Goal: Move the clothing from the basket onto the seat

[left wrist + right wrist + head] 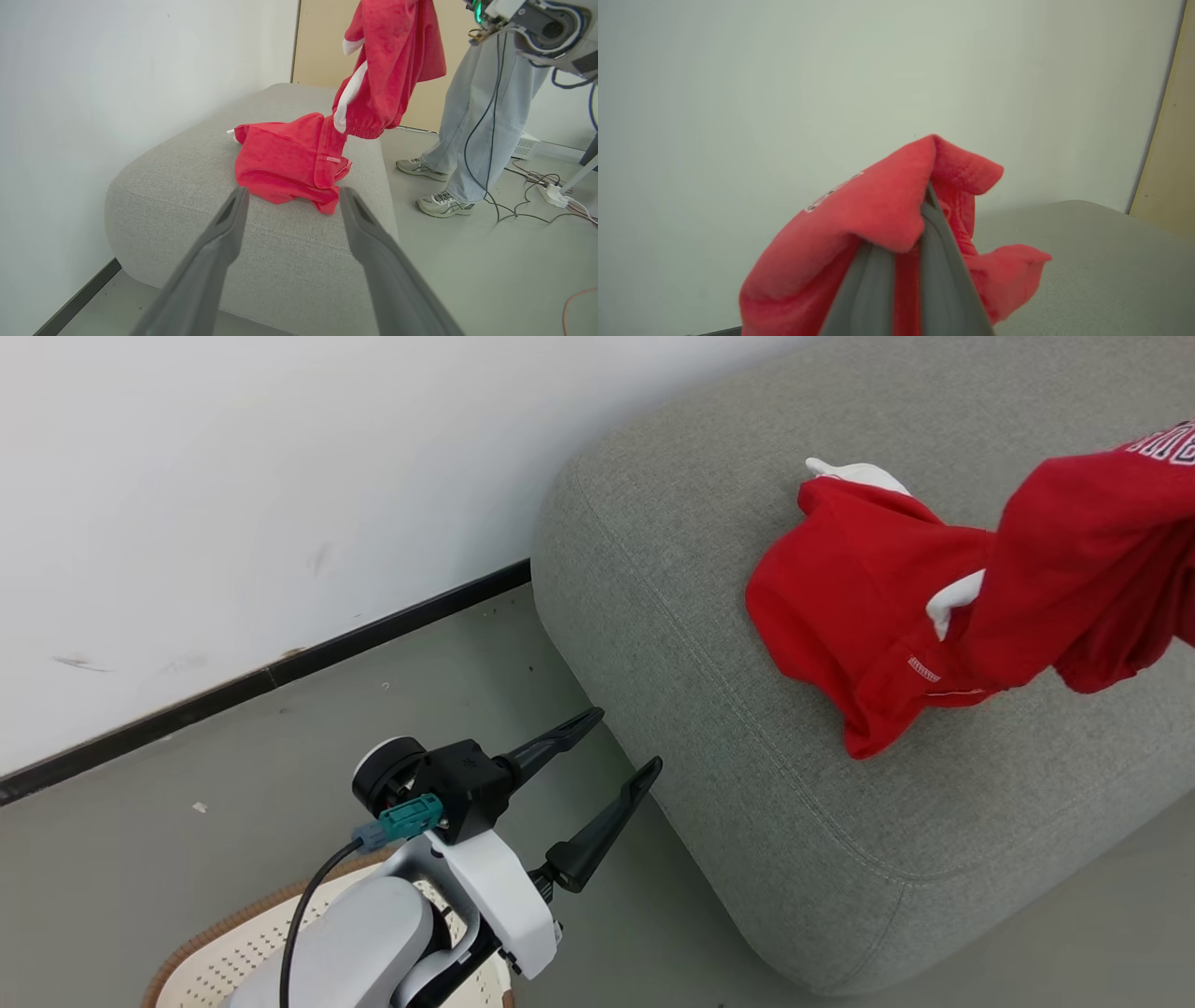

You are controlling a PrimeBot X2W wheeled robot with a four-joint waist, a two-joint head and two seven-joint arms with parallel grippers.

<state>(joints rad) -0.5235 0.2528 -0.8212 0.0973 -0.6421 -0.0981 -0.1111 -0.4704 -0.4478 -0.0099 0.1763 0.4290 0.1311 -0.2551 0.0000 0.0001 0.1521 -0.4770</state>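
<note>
One red garment (850, 607) lies crumpled on the grey seat (709, 728); it also shows in the left wrist view (280, 161). A second red garment (1092, 560), with white-outlined lettering at its top, hangs over the seat, its lower end touching the first. My right gripper (925, 210) is shut on this hanging garment (878, 205), whose fabric drapes over the fingertips. My left gripper (625, 742) is open and holds nothing, over the floor beside the seat's near corner. It points at the seat in its own view (292, 193). The basket's (215, 952) rim peeks from under the left arm.
A white wall with a black baseboard (280, 667) runs behind the seat. A person's legs (476, 116) in jeans and sneakers stand on the floor to the right of the seat in the left wrist view. Cables (537, 186) and a power strip (556, 196) lie there.
</note>
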